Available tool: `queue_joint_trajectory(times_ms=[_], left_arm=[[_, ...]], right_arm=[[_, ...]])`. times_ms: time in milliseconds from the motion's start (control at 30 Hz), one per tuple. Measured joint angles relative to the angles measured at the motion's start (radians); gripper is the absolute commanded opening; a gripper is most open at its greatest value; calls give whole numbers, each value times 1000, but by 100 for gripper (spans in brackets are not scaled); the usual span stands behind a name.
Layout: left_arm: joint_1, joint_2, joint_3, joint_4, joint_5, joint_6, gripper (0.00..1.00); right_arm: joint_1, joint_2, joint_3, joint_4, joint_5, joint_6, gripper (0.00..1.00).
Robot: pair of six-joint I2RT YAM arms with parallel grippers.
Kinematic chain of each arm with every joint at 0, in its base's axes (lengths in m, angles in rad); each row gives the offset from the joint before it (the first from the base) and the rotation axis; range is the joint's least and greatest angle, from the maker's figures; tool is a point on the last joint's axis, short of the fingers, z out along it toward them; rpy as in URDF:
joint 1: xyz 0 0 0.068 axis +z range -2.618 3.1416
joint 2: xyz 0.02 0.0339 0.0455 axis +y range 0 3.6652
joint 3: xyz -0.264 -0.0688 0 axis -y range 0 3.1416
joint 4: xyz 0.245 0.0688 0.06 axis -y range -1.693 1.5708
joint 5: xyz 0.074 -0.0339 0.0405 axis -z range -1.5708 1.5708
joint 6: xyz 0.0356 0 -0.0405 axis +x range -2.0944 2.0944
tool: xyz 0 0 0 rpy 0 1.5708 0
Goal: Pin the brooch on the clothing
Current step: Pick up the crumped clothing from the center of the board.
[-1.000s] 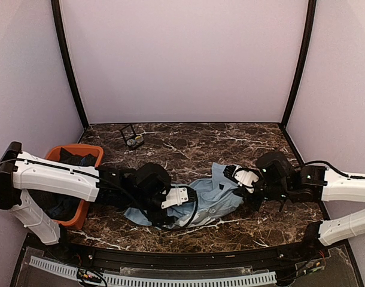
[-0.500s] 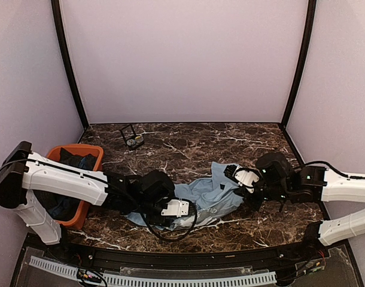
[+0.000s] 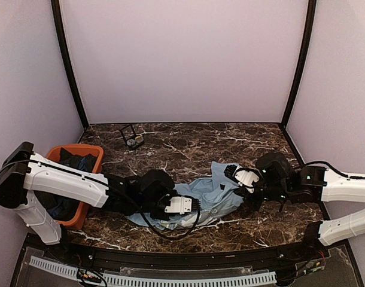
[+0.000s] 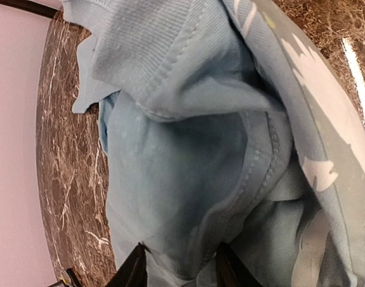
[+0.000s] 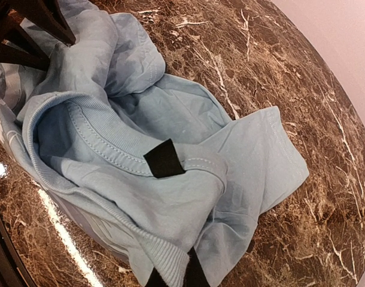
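One grip now holds the T-shirt [image 3: 213, 192]: the left gripper [image 4: 181, 272] has slid nearer and is closing its jaws on a fold, while the right gripper [image 5: 172, 276] pinches the ribbed collar tight. Spreading can probably begin soon. Only the top view shows the brooch [image 3: 135, 142], back left beside the case [image 3: 128, 131], untouched; only the right wrist view shows the pinch.

Orange basket [image 3: 87, 147] of dark clothes [image 3: 75, 160], black-framed case [image 3: 128, 131], marble table [image 3: 230, 143]

Overhead and close wrist views share shirt [image 3: 215, 191]
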Motion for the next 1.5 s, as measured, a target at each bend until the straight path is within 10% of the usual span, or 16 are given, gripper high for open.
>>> queue_joint_trajectory(times_ms=[267, 600, 1300, 1500], left_arm=[[0, 19, 0, -10, 14, 4, 1], [40, -34, 6, 5, -51, -72, 1], [93, -666, -219, -195, -52, -612, 1], [52, -645, -219, -255, -22, -653, 1]], right_arm=[[0, 0, 0, 0, 2, 3, 0], [0, 8, 3, 0, -6, -8, 3], [22, 138, 31, 68, -406, -39, 96], [-74, -14, 31, 127, -412, -20, 99]])
